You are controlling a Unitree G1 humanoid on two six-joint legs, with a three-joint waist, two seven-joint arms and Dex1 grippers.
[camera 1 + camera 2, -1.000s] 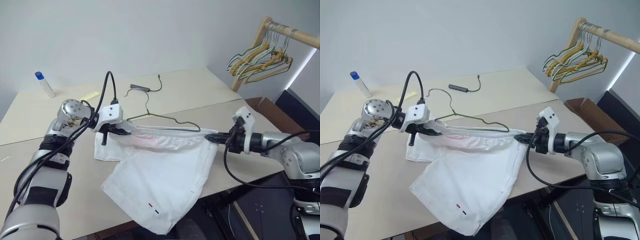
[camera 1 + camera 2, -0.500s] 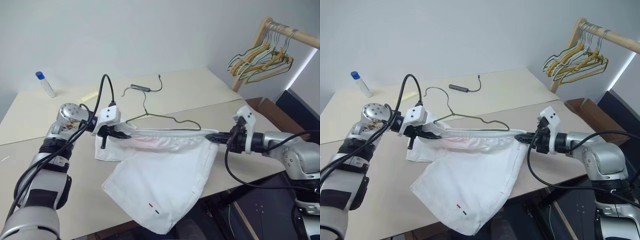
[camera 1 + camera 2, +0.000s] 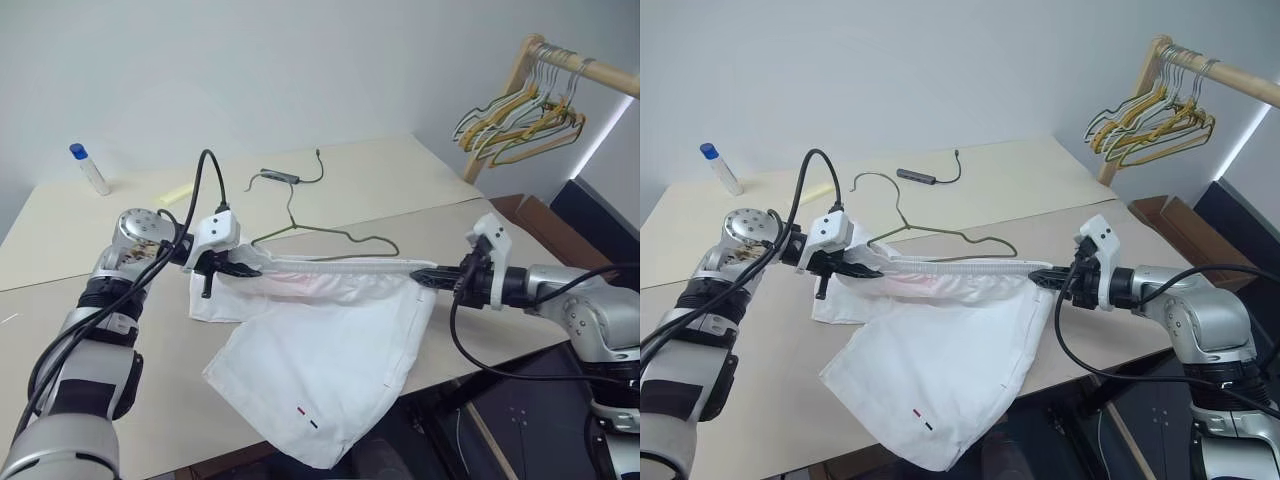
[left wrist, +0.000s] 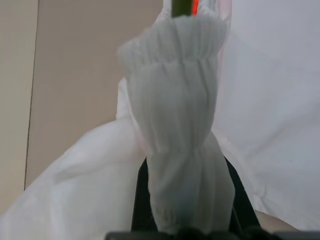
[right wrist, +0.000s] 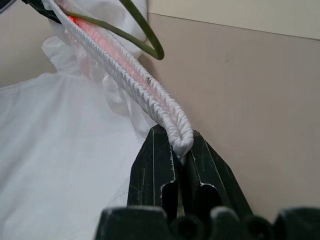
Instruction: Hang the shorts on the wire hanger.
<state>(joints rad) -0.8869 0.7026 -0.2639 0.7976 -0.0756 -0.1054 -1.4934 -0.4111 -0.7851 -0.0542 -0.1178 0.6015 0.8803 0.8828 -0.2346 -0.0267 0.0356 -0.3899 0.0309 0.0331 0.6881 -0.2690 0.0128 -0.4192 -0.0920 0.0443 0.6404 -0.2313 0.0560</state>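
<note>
White shorts (image 3: 330, 350) between 2 tools

A plain pale wall (image 3: 300, 60) backs two beige tables (image 3: 400, 170); a wooden rail (image 3: 585, 68) stands at two o'clock.

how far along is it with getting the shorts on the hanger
Done: both ends of the shorts' waistband are pinched, left end effector and right end effector, band stretched taut above the table. In hand: holding it with the wire hanger's left end inside the band. Left: getting the shorts onto the hanger; the wire's right end is still outside.
</note>
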